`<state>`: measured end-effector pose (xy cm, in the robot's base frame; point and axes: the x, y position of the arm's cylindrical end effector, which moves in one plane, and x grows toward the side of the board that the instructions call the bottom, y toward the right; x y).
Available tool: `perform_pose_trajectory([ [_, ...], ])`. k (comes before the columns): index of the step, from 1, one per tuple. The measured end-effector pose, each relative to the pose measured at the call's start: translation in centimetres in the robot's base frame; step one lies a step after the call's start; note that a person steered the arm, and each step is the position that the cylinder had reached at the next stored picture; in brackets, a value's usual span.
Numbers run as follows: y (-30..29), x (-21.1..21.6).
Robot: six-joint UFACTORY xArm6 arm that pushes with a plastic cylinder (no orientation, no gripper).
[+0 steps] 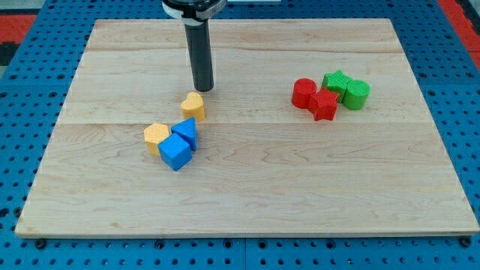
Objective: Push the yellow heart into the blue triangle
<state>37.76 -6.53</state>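
The yellow heart lies left of the board's middle. The blue triangle lies just below it, a small gap apart. A blue cube touches the triangle at its lower left, and a yellow hexagon touches both on their left. My tip stands on the board just above and slightly right of the yellow heart, close to it; I cannot tell whether it touches.
On the view's right sits a cluster: a red cylinder, a red star, a green star and a green cylinder. The wooden board lies on a blue pegboard surface.
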Motion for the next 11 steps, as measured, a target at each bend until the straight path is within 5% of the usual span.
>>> perform_pose_trajectory([
  [11, -4.7, 5.8],
])
